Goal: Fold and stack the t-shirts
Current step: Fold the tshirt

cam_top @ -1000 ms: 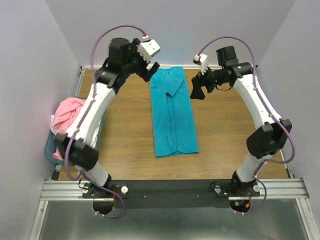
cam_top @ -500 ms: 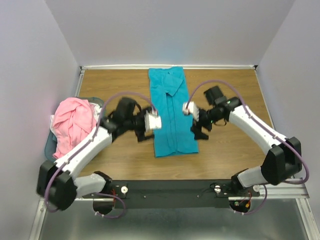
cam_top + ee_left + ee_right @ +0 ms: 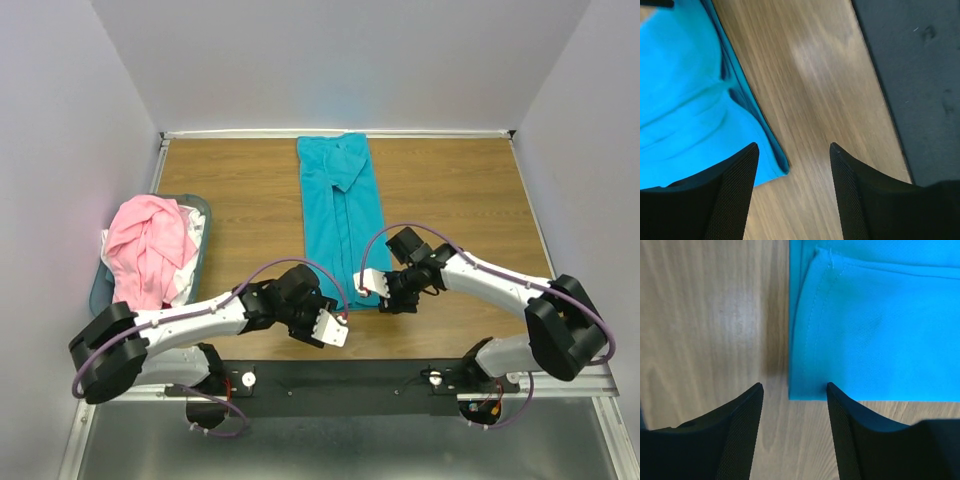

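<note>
Both pincers are down low at the near end of the teal t-shirt (image 3: 340, 215). My left pincer (image 3: 792, 150) has its fingers apart. One near corner of the shirt lies between them, closer to the left finger. My right pincer (image 3: 794, 387) has its fingers apart too. The other near corner sits between them, and the cloth runs under the right finger. Nothing is clamped.

The teal shirt is folded into a long strip and lies flat on the tabletop (image 3: 460, 190). Its long side runs straight away from my pincers toward the far wall. A folded sleeve shows at the far end.

Both my arms stretch low over the tabletop. They reach in from the two sides, with the pincers pointing down.

The pink t-shirt (image 3: 145, 245) is heaped in a blue-grey basket (image 3: 198, 215), well off to the left of my left pincer.
</note>
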Robot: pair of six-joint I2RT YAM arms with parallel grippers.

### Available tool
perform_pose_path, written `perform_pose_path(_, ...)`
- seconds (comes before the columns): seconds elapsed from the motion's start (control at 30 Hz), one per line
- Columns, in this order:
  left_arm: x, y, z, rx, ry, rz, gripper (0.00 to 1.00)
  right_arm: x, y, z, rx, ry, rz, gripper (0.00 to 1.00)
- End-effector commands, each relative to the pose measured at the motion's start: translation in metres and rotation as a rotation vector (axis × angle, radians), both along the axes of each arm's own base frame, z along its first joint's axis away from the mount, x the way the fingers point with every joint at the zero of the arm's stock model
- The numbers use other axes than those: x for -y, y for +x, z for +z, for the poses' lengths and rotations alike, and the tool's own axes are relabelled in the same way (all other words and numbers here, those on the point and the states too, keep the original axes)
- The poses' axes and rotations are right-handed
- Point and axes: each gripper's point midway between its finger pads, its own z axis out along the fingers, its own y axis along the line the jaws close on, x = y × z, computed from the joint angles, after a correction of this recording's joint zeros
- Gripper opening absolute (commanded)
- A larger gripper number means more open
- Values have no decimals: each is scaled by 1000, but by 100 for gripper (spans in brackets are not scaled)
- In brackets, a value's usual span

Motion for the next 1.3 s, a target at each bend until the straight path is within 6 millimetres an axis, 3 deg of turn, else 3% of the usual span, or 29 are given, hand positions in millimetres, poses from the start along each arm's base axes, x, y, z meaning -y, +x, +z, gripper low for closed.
perform_pose_path(0.0,4,23,-11,54,42,90,66,-3,18,-10,105,-7,51,60)
perform_pose_path(0.3,-3,35,-27,98,86,136,68,-1,9,-14,137,-6,90,58)
perform_pose_path(0.5,-9,32,-44,84,129,131,66,4,6,-27,127,-38,101,46)
perform_pose_path(0.57,-9,35,-45,92,134,141,56,6,6,-31,125,-51,104,42)
perform_pose_path(0.8,-14,41,-55,65,195,156,39,14,1,-42,116,-82,104,40)
perform_pose_path(0.9,-13,42,-57,60,206,149,30,17,2,-45,112,-97,93,33)
perform_pose_path(1.17,-15,45,-58,53,220,154,4,14,4,-43,100,-89,31,0)
perform_pose_path(1.27,-10,43,-45,52,188,134,0,7,-1,-31,97,-48,21,1)
